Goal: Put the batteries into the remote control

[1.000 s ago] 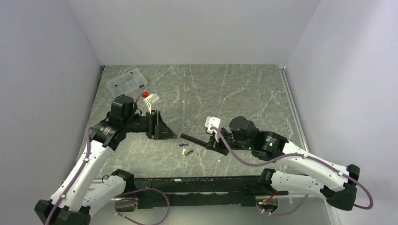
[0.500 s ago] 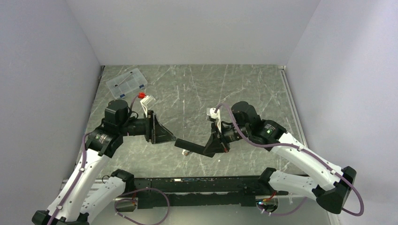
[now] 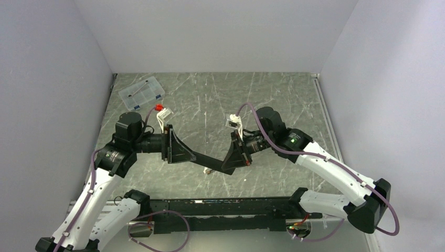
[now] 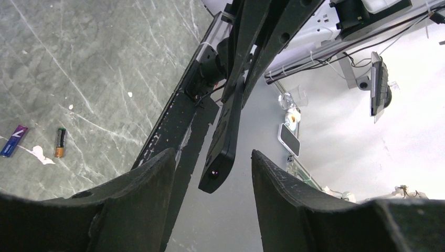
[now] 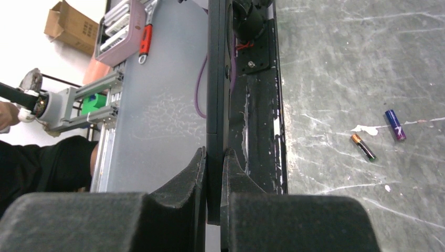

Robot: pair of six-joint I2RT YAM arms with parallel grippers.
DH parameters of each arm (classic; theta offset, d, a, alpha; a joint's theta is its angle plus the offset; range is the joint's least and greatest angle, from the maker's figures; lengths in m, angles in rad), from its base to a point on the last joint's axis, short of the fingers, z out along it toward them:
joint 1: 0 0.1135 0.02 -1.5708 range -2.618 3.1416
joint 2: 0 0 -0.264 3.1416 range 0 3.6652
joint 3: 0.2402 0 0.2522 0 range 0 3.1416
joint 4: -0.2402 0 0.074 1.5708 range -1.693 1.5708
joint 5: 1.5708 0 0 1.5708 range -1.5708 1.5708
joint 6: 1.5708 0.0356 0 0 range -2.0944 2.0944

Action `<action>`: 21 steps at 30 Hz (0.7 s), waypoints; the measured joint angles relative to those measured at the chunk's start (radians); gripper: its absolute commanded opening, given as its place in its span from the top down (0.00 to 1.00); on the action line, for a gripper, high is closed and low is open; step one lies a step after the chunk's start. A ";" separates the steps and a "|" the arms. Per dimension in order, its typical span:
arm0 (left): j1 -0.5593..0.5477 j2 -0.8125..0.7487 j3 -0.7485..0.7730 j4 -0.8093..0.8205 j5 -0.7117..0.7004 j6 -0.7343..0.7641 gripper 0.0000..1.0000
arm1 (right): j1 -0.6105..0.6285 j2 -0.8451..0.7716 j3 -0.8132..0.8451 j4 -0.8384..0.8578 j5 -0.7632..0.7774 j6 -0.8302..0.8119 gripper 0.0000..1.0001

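Note:
The remote control (image 3: 210, 161) is a slim black bar held off the table, with my right gripper (image 3: 226, 168) shut on one end. In the right wrist view the remote control (image 5: 216, 94) runs straight out from between the shut fingers of my right gripper (image 5: 215, 152). Its free end (image 4: 214, 176) points into the gap of my open left gripper (image 4: 212, 155), touching neither finger. Two batteries lie on the table: a blue-banded one (image 4: 11, 140) and a gold-ended one (image 4: 60, 143). From above, only one battery (image 3: 208, 170) shows under the remote.
A clear plastic compartment box (image 3: 141, 93) sits at the back left of the marbled table (image 3: 273, 100). The black rail (image 3: 220, 205) carrying the arm bases runs along the near edge. Grey walls enclose the left, back and right sides.
My right gripper has lifted the remote a little higher and moved it slightly left, so its free end now meets the left gripper. The left gripper has shifted slightly toward it.

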 measured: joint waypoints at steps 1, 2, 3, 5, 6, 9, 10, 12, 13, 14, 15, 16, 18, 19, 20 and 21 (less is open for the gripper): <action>0.000 -0.003 0.000 0.000 0.006 0.000 0.40 | -0.001 0.000 0.001 0.008 -0.007 0.009 1.00; 0.000 -0.006 0.000 0.000 0.012 0.000 0.41 | -0.002 0.000 0.002 0.018 -0.011 0.017 1.00; 0.000 -0.008 0.000 0.000 0.016 0.000 0.41 | -0.003 0.002 0.005 0.023 -0.016 0.023 1.00; 0.000 -0.010 0.000 0.000 0.023 0.000 0.41 | -0.004 0.009 0.013 0.034 -0.029 0.033 1.00; 0.000 -0.011 -0.001 0.001 0.026 0.000 0.41 | -0.004 0.014 0.016 0.043 -0.034 0.041 1.00; 0.000 -0.011 -0.002 0.003 0.034 0.000 0.41 | -0.005 0.033 0.018 0.066 -0.056 0.061 1.00; 0.000 -0.011 -0.003 0.006 0.038 0.000 0.41 | -0.005 0.041 0.018 0.072 -0.063 0.068 1.00; 0.000 -0.011 -0.003 0.013 0.039 -0.001 0.41 | -0.005 0.058 0.018 0.080 -0.076 0.077 1.00; 0.000 -0.011 -0.003 0.018 0.039 -0.002 0.41 | -0.005 0.066 0.018 0.084 -0.083 0.085 1.00; 0.000 -0.011 -0.003 0.024 0.039 -0.002 0.41 | -0.005 0.073 0.018 0.086 -0.088 0.089 1.00; 0.000 -0.011 -0.003 0.029 0.039 -0.002 0.42 | -0.005 0.079 0.018 0.089 -0.091 0.094 1.00; 0.000 -0.011 -0.003 0.033 0.039 -0.003 0.42 | -0.005 0.084 0.018 0.093 -0.093 0.100 1.00; 0.000 -0.012 -0.005 0.043 0.040 -0.006 0.44 | -0.005 0.089 0.018 0.097 -0.096 0.109 1.00; 0.000 -0.013 -0.006 0.047 0.042 -0.010 0.45 | -0.005 0.090 0.018 0.101 -0.098 0.112 1.00; 0.000 -0.013 -0.010 0.052 0.043 -0.014 0.46 | -0.006 0.090 0.018 0.108 -0.101 0.119 1.00; 0.000 -0.013 -0.015 0.057 0.045 -0.020 0.48 | -0.006 0.090 0.018 0.117 -0.105 0.127 1.00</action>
